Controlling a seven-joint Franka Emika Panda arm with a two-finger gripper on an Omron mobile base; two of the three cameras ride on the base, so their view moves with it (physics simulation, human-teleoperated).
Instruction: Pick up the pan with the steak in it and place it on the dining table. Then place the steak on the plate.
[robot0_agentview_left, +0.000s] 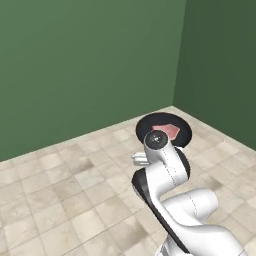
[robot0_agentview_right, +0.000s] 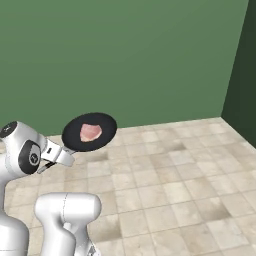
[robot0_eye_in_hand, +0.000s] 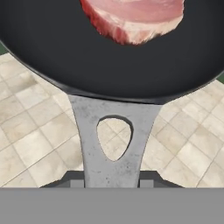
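Left base view: pan (robot0_agentview_left: 182, 131) held up in the air above beige tiled floor (robot0_agentview_left: 65, 200), in front of green walls (robot0_agentview_left: 85, 60). Round, black, shallow; near half hidden behind white arm (robot0_agentview_left: 167, 175). Steak (robot0_agentview_left: 167, 130) lying inside, pinkish-red, angular outline, near the pan's centre. Gripper itself masked by the wrist from here.

Right base view: pan (robot0_agentview_right: 90, 131) seen whole, tilted a little toward the camera, well clear of the floor (robot0_agentview_right: 175, 175). Dark rim, flat black inside. Steak (robot0_agentview_right: 90, 132) resting in the middle, pale pink with a lighter edge, far smaller than the pan. Gripper (robot0_agentview_right: 64, 156) just beside the lower left rim, where the handle meets the hand; fingers not told apart at this size.

Hand view: pan (robot0_eye_in_hand: 57, 57) looming close, black bowl across the top. Handle (robot0_eye_in_hand: 114, 144) grey and speckled, flat, widening toward the bowl, pierced by an egg-shaped hole with tiles (robot0_eye_in_hand: 30, 127) visible through it. Handle base sitting between the two dark fingertips (robot0_eye_in_hand: 74, 178), gripper (robot0_eye_in_hand: 113, 178) clamped on it from either side. Steak (robot0_eye_in_hand: 133, 19) partly cut by the top edge, red-pink flesh, paler fatty border, ragged lower edge.

No brand, label or readable writing anywhere on pan, handle or arm.
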